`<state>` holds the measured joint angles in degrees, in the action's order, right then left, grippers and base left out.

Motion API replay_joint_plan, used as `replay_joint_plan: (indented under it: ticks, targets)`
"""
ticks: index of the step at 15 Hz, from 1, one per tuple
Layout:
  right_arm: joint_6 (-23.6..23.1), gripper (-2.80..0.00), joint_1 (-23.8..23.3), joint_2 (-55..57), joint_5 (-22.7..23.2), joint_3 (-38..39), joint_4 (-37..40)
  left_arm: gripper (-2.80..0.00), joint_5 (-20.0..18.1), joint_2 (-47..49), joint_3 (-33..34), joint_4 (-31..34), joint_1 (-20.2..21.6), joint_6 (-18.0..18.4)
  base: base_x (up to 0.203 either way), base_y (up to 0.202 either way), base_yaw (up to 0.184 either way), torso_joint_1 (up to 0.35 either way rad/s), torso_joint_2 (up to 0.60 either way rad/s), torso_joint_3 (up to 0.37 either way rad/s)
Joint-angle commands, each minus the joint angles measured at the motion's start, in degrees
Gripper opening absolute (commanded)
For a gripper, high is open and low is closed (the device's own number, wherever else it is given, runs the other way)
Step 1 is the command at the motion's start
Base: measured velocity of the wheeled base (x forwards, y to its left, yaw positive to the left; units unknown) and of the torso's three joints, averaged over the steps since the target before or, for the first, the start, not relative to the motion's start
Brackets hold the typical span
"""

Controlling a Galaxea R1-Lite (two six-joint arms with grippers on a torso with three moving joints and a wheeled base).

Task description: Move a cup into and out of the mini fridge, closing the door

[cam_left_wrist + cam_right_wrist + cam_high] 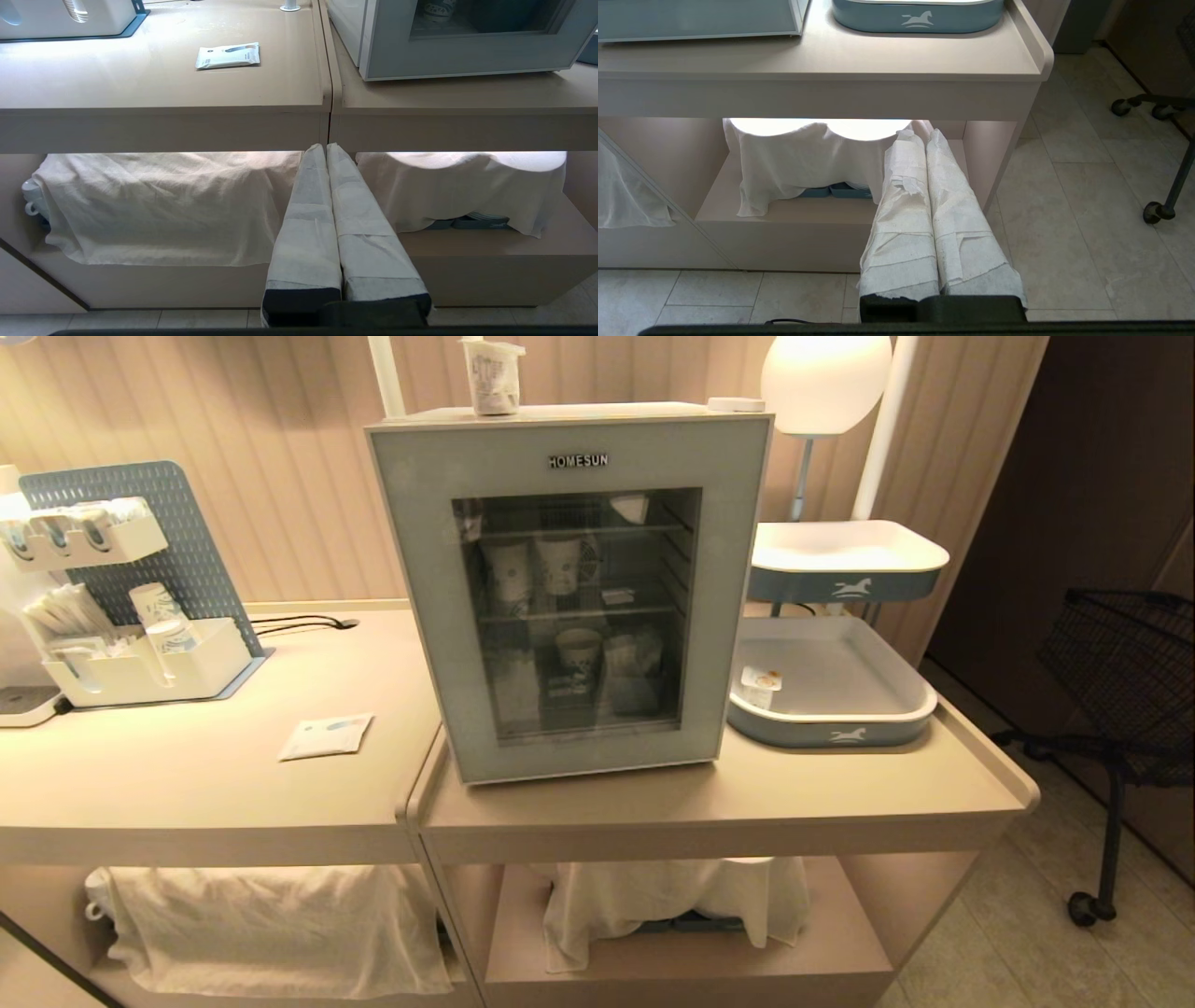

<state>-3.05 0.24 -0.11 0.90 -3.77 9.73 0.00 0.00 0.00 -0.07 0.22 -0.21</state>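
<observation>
The mini fridge (pixel 569 597) stands on the beige counter (pixel 747 793). Its grey-blue door (pixel 420 616) is shut, and paper cups show through the dark glass. One white yogurt-style cup (pixel 492 373) with dark text stands on the fridge's top. A second cup (pixel 761 686), orange on its lid, sits in the tray to the fridge's right. Neither gripper appears in the head view. My left gripper (pixel 325 147) hangs shut and empty, low before the counter's front edge. My right gripper (pixel 924 133) is shut and empty too, below the counter's right end.
A grey-blue tray (pixel 840 728) lies right of the fridge, with a raised tray (pixel 845 555) and a lamp (pixel 826 378) behind it. At the left are a pegboard organiser (pixel 140 616) and a flat packet (pixel 327 735). White cloths (pixel 271 924) drape the lower shelves. A black wire cart (pixel 1120 663) stands at the right.
</observation>
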Motion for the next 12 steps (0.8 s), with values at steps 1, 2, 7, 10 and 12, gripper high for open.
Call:
replay_joint_plan:
  ticks: [1, 2, 7, 10, 12]
  targets:
    - [0.0, -2.80, 0.0, 0.2, 0.0, 0.0, 0.1, -2.80, 0.0, 0.1, 0.0, 0.0, 0.0, -0.1, 0.000, 0.000, 0.000, 0.000, 0.00, 0.000]
    - [0.4, -2.80, 0.0, 0.2, 0.0, 0.0, 0.1, -2.80, 0.0, 0.1, 0.0, 0.0, 0.0, -0.1, 0.000, 0.000, 0.000, 0.000, 0.00, 0.000]
    - [1.0, -2.80, 0.0, 0.2, 0.0, 0.1, -0.1, -2.80, 0.0, 0.1, 0.0, 0.0, 0.0, -0.1, 0.000, 0.000, 0.000, 0.000, 0.00, 0.000]
    - [1.0, -2.80, 0.0, 0.2, 0.0, 0.0, -0.1, -2.80, 0.0, 0.1, 0.0, 0.0, 0.0, -0.1, 0.000, 0.000, 0.000, 0.000, 0.00, 0.000]
    - [1.0, -2.80, 0.0, 0.2, 0.0, 0.0, -0.1, -2.80, 0.0, 0.1, 0.0, 0.0, 0.0, -0.1, 0.000, 0.000, 0.000, 0.000, 0.00, 0.000]
